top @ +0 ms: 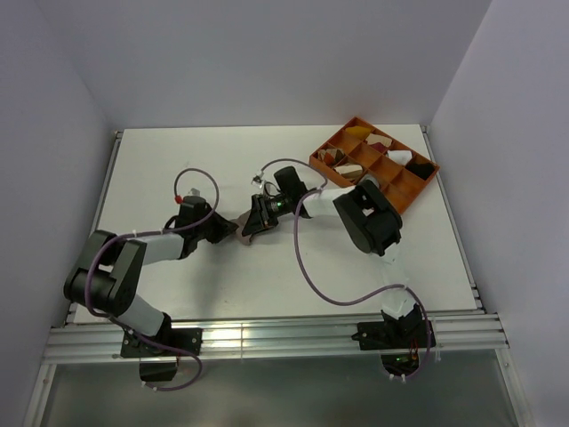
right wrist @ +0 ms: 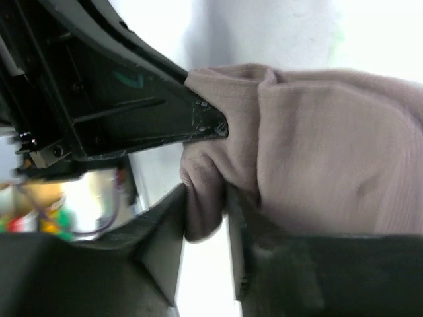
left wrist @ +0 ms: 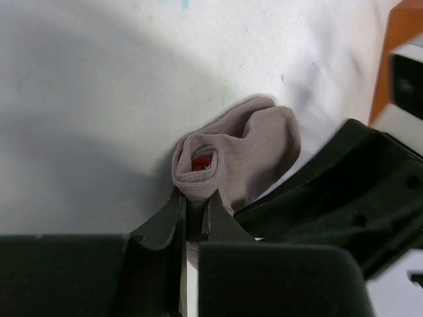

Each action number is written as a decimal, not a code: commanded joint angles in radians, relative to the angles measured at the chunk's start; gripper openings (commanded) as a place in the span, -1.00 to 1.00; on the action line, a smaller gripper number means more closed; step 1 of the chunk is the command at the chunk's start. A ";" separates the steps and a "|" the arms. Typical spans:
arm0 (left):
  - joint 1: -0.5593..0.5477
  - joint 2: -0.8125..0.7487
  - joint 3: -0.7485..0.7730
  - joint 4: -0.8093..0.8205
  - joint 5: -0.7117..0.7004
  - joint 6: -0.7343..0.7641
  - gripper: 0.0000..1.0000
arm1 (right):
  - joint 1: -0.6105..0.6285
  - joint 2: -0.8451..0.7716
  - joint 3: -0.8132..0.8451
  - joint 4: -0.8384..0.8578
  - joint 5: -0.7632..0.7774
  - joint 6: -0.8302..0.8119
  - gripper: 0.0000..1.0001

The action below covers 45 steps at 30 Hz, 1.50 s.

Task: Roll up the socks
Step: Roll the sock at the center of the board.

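A pinkish-tan sock (top: pixel 244 226) lies rolled up at the middle of the table, between my two grippers. In the left wrist view the sock (left wrist: pixel 244 152) shows its coiled end, with a bit of red inside. My left gripper (left wrist: pixel 196 195) is shut on the edge of that roll. In the right wrist view a loose fold of the sock (right wrist: pixel 317 152) hangs between the parted fingers of my right gripper (right wrist: pixel 206 191). From the top, the left gripper (top: pixel 233 233) and the right gripper (top: pixel 252 226) meet tip to tip over the sock.
An orange divided tray (top: pixel 404 191) with small cloth bundles stands at the back right, close behind the right arm. A purple cable (top: pixel 311 276) loops over the table in front of the right arm. The table's left half is bare white.
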 commanded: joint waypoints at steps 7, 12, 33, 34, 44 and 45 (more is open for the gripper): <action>-0.042 0.072 0.228 -0.536 -0.145 0.159 -0.99 | 0.062 -0.353 -0.192 -0.064 0.576 -0.285 0.06; -0.053 0.119 0.341 -0.671 -0.193 0.202 -0.99 | 0.183 -0.456 -0.338 0.065 0.848 -0.395 0.15; -0.092 0.241 0.504 -0.884 -0.225 0.270 -0.99 | 0.569 -0.324 -0.279 0.314 1.446 -0.784 0.25; -0.092 0.241 0.504 -0.881 -0.224 0.270 -0.99 | 0.570 -0.313 -0.268 0.303 1.459 -0.788 0.25; -0.092 0.241 0.499 -0.868 -0.196 0.271 -0.99 | 0.570 -0.174 -0.203 0.240 1.552 -0.793 0.18; -0.092 0.239 0.499 -0.866 -0.195 0.273 -0.99 | 0.569 -0.154 -0.194 0.232 1.578 -0.794 0.14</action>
